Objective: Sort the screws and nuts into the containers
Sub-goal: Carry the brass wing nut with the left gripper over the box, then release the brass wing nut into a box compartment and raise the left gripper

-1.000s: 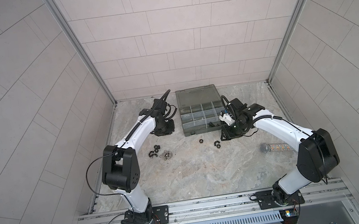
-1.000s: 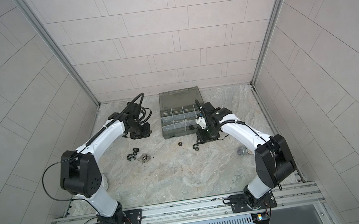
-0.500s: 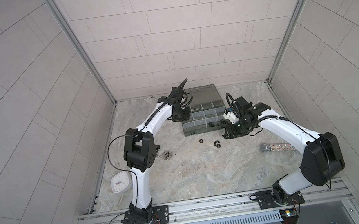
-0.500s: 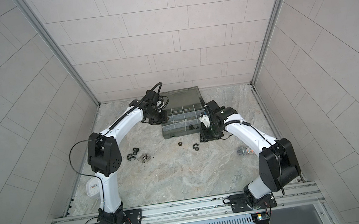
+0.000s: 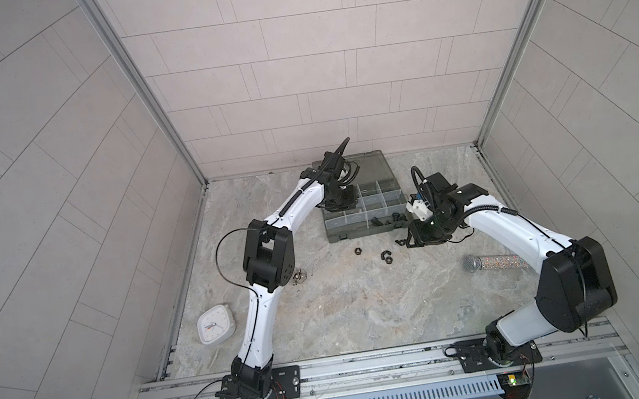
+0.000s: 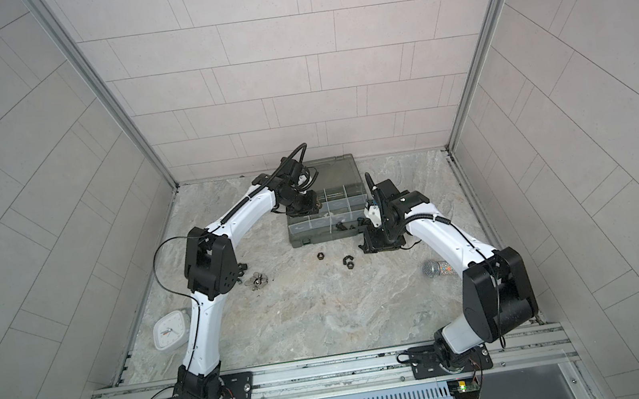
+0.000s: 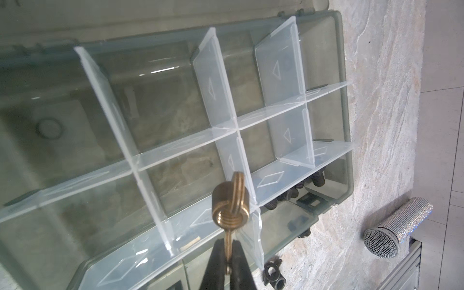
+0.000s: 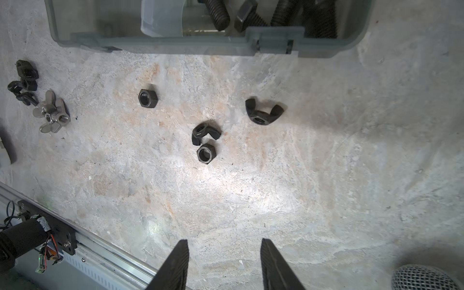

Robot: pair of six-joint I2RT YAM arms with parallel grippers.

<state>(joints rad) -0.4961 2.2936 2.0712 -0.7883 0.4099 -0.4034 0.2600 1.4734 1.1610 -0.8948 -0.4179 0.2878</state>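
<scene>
While left gripper (image 7: 228,247) clamps brass-coloured winged nut (image 7: 229,200) above containers (image 7: 221,82), right gripper (image 8: 223,261) hangs open, black nuts (image 8: 206,153) ahead on marbled worktop (image 8: 313,190); tiled walls (image 5: 312,63).

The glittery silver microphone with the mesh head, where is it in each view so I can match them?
In a top view: glittery microphone right of centre, beside the right arm.
In a top view: microphone, handle partly behind that arm.
Left wrist: microphone past a corner of the smoky-grey plastic organizer case.
Right wrist: microphone, mesh head only, at frame's edge.
Shared landmark: that case.
</scene>
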